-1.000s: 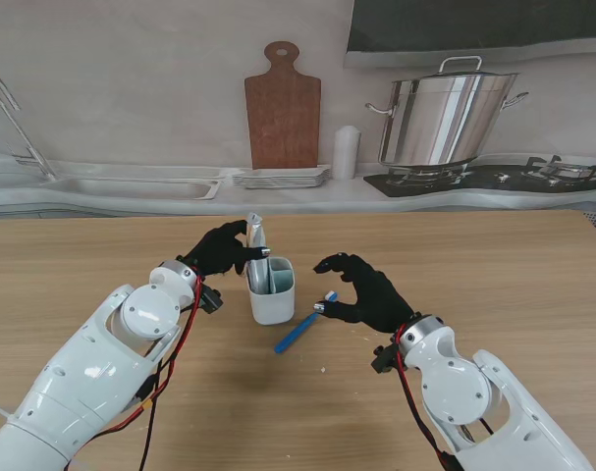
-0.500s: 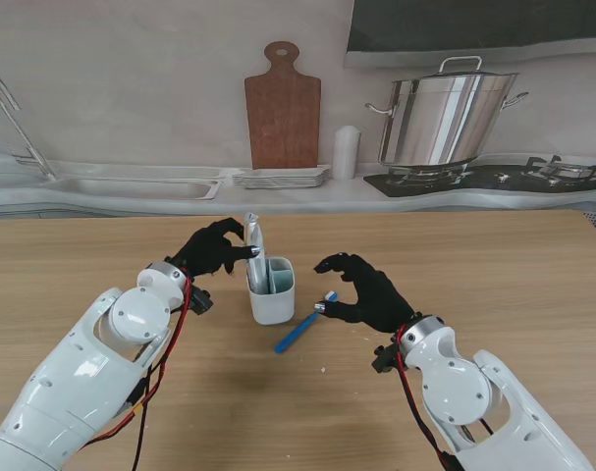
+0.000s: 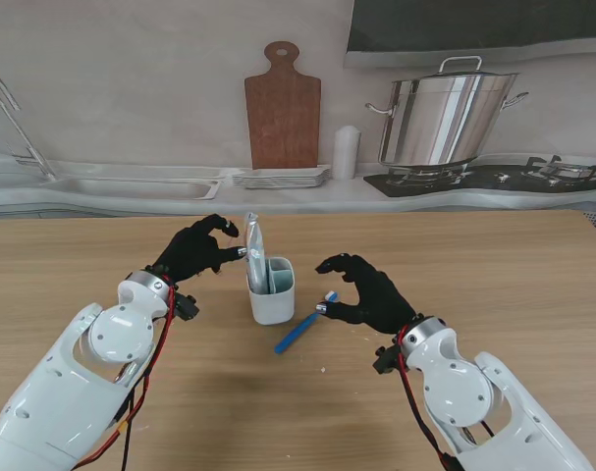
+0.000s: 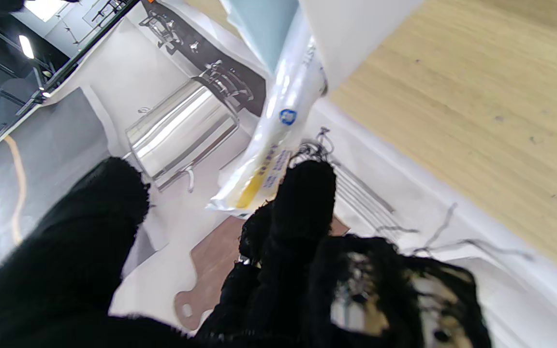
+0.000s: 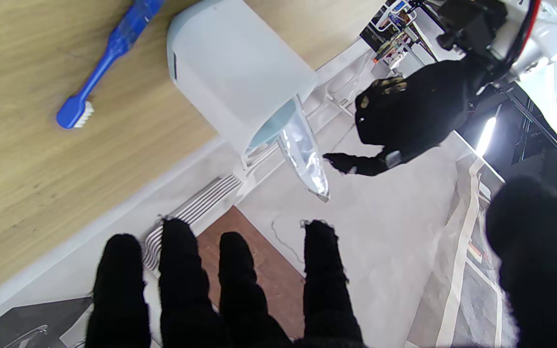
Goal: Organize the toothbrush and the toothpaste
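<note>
Toothpaste (image 3: 252,250) upright in the white holder (image 3: 272,292), toothbrush (image 3: 304,325) flat on the wooden surface (image 3: 494,275).

Lay just right of the holder, long axis slanting, bristle end farther from me. Left hand (image 3: 194,250) left of the holder, released, fingers apart beside the tube's crimped top. Right hand (image 3: 364,290) right of the holder, empty, fingers spread. Beyond the holder: cutting board (image 3: 282,106), steel pot (image 3: 447,116).

The toothpaste tube (image 4: 278,145) carries a round blue emblem and lines of small blue print beside a yellow patch, all too blurred to read. No other words, brands or numbers are legible on anything in view.
</note>
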